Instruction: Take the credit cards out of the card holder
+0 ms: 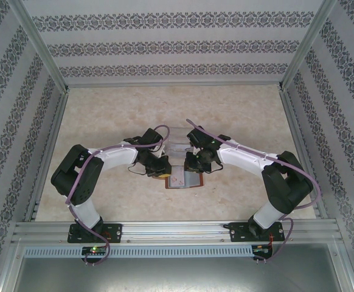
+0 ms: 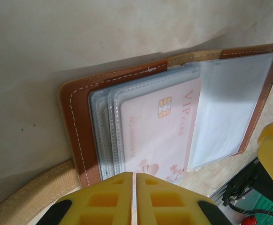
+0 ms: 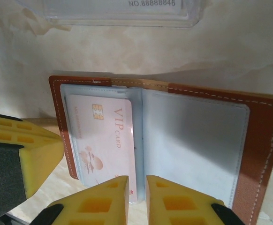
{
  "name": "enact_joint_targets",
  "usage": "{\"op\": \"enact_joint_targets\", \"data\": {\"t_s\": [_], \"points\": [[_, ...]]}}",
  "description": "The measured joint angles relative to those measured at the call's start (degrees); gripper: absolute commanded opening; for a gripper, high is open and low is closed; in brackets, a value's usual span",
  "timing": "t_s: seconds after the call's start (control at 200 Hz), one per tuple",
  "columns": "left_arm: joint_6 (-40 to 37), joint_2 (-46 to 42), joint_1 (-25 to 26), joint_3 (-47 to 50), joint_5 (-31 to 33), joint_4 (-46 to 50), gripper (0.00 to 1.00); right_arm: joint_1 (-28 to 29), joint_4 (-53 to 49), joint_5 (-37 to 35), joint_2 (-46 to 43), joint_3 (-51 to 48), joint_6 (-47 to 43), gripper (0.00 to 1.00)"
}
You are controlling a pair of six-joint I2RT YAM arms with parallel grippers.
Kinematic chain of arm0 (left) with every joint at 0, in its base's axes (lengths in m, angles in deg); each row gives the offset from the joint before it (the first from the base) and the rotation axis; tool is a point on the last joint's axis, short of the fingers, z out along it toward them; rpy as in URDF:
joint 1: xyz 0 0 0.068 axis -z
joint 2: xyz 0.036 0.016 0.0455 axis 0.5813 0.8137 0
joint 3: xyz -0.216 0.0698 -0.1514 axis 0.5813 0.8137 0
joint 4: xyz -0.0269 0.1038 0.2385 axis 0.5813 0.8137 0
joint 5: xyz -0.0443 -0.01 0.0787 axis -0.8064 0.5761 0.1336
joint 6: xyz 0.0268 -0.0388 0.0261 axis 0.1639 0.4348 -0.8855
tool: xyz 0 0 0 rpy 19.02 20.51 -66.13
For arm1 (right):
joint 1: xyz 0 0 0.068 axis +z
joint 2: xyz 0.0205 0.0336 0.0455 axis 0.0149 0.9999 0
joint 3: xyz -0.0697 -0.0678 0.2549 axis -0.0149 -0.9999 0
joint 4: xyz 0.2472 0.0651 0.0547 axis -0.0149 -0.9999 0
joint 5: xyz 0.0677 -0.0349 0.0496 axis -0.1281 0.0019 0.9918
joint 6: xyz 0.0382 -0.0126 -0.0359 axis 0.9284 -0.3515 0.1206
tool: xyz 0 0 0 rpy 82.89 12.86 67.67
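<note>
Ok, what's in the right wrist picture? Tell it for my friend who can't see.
A brown leather card holder lies open on a pale table, with a pink VIP card tucked inside on the left. The right tool's yellow fingers sit close together at the card's bottom edge; a clear tray lies beyond.
</note>
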Motion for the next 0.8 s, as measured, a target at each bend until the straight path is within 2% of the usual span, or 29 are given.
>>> {"op": "enact_joint_targets", "data": {"t_s": [0.799], "points": [[0.7,2.69,0.7,-0.02,-0.85,-1.7,0.1,0.04,5.4,5.86,5.25,-0.31,1.14,0.21]]}}
